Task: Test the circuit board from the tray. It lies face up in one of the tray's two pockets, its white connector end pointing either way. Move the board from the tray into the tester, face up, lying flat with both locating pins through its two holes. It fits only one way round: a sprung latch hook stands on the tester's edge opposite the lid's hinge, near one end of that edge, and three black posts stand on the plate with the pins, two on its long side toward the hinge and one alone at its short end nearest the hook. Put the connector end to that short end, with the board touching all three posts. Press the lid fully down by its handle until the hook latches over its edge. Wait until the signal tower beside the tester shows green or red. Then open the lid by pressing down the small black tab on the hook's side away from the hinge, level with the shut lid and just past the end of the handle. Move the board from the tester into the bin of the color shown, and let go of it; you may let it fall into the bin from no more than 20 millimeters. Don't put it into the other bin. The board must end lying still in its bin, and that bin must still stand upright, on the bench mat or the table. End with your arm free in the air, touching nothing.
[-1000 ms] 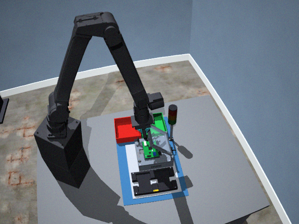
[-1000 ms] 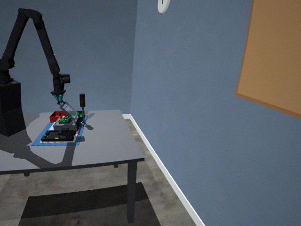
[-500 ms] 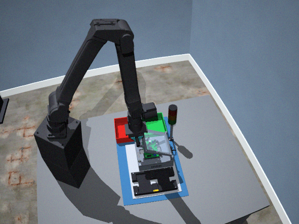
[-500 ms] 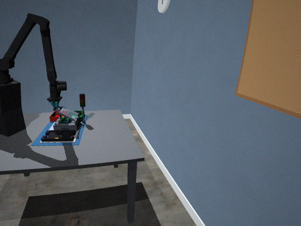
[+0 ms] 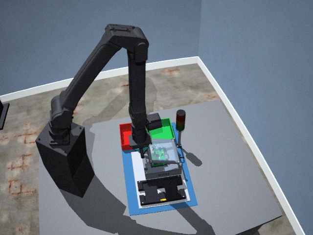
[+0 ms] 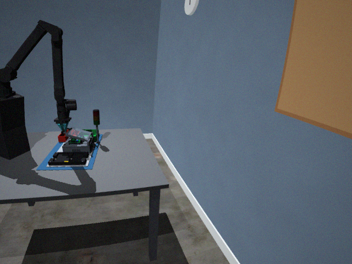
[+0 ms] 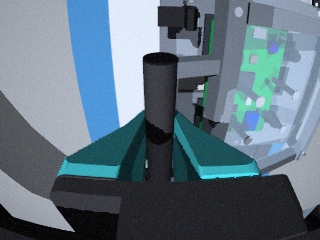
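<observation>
- At 9 o'clock on the table (image 5: 227, 152): arm pedestal (image 5: 78, 131), arm rising and folding over toward the middle.
- Left of centre, at 11 o'clock of the tester: red bin (image 5: 124, 136), upright, nothing seen inside.
- Just right of it: gripper (image 7: 160, 135), pointing down, teal fingers pinched on the dark round handle (image 7: 160, 87) of the lid; handle bar seen standing up between them in the wrist view.
- Centre: tester (image 5: 163, 172) with circuit board (image 5: 158, 153) lying face up on its plate, seen green through the clear lid (image 5: 171, 149). Seating on the pins and against the posts too small to confirm.
- Lid partway down, tilted, not flat; free edge raised above the plate in the exterior view. Hook not judged latched.
- At 12 o'clock of the tester: green bin (image 5: 167, 126), upright, partly hidden by the wrist.
- At 6 o'clock of the tester: black tray (image 5: 161, 192), both pockets without a board.
- At 1 o'clock of the tester: signal tower (image 5: 180, 120), showing neither clear green nor clear red.
- Done, as judged: board moved from tray to tester; lid closing under way.
- Left: pressing the lid fully down to latch, waiting for the tower, pressing the tab to open, carrying the board to the bin of the shown colour, releasing low, lifting the arm free.
</observation>
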`<action>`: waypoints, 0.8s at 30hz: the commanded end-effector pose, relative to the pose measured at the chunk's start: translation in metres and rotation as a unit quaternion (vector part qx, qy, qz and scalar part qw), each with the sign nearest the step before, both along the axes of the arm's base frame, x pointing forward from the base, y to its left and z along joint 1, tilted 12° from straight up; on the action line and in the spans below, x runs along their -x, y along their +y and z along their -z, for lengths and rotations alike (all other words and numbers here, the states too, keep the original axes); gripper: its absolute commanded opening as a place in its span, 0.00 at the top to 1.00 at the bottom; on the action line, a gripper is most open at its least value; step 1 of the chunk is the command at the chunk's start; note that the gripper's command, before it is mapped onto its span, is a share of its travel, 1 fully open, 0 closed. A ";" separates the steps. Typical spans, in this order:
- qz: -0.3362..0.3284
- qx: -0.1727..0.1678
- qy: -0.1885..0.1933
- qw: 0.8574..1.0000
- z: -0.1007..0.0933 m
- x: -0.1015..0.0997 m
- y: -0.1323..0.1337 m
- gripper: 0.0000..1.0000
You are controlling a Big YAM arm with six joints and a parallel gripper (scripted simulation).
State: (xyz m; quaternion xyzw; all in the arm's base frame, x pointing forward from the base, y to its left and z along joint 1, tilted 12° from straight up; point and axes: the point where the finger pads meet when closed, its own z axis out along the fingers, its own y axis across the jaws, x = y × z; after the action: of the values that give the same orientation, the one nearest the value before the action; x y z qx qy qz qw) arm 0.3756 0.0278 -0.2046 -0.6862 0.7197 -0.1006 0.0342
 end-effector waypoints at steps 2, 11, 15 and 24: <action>0.002 0.000 0.002 1.000 0.011 -0.002 -0.005 1.00; 0.001 0.000 0.003 1.000 0.027 -0.002 -0.006 1.00; 0.002 0.000 0.003 1.000 0.032 -0.002 -0.007 1.00; 0.002 0.000 0.003 1.000 0.040 -0.003 -0.008 1.00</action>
State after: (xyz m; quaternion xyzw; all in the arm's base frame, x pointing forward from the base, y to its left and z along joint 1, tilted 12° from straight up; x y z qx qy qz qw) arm 0.3748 0.0250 -0.2357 -0.6864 0.7198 -0.0983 0.0316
